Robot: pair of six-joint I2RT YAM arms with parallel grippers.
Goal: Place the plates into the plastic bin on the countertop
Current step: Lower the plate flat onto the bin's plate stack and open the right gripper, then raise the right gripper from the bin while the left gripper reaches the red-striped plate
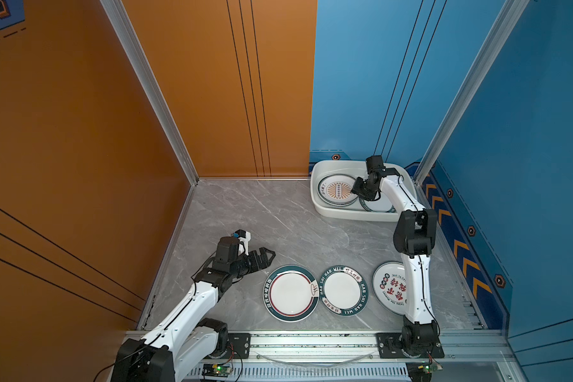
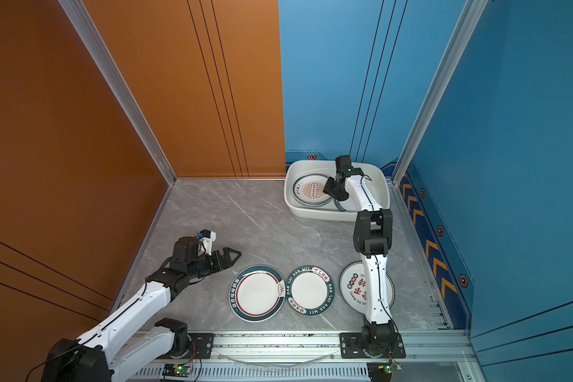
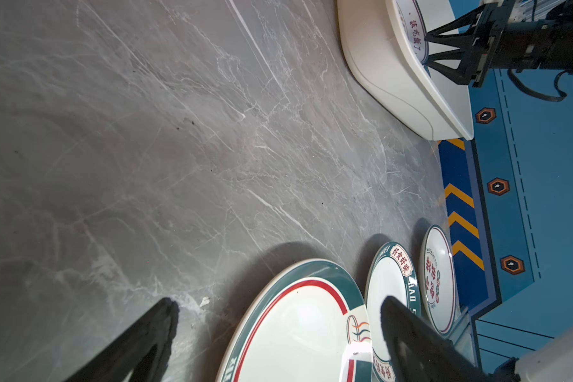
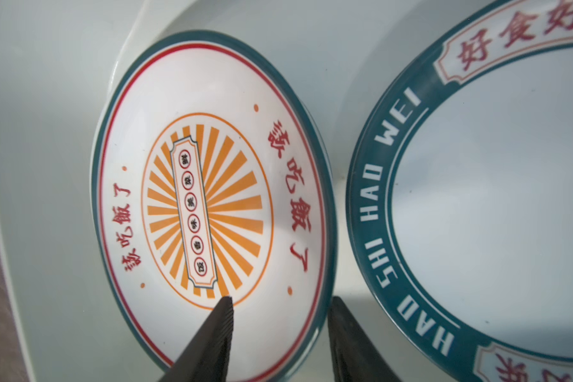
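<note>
The white plastic bin (image 1: 344, 162) (image 2: 288, 185) stands at the back right of the grey countertop (image 1: 262, 215). Inside it lie a stack topped by an orange-sunburst plate (image 1: 338, 191) (image 4: 209, 205) and a green-rimmed lettered plate (image 1: 376, 206) (image 4: 477, 198). My right gripper (image 1: 356, 190) (image 4: 282, 299) is open in the bin, its fingers straddling the sunburst plate's rim without pinching it. Three plates lie in a row at the front: a red-ringed one (image 1: 290, 292) (image 3: 298, 330), a lettered one (image 1: 343, 290) and a red-character one (image 1: 389, 286), partly hidden by the right arm. My left gripper (image 1: 268, 256) (image 3: 277, 301) is wide open and empty, just behind the red-ringed plate.
A silver aluminium rail (image 1: 311, 344) with both arm bases runs along the front edge. An orange wall closes the left side and a blue wall (image 1: 477, 231) the right, close to the bin. The right arm's elbow (image 1: 414, 231) hangs between the bin and the front plates.
</note>
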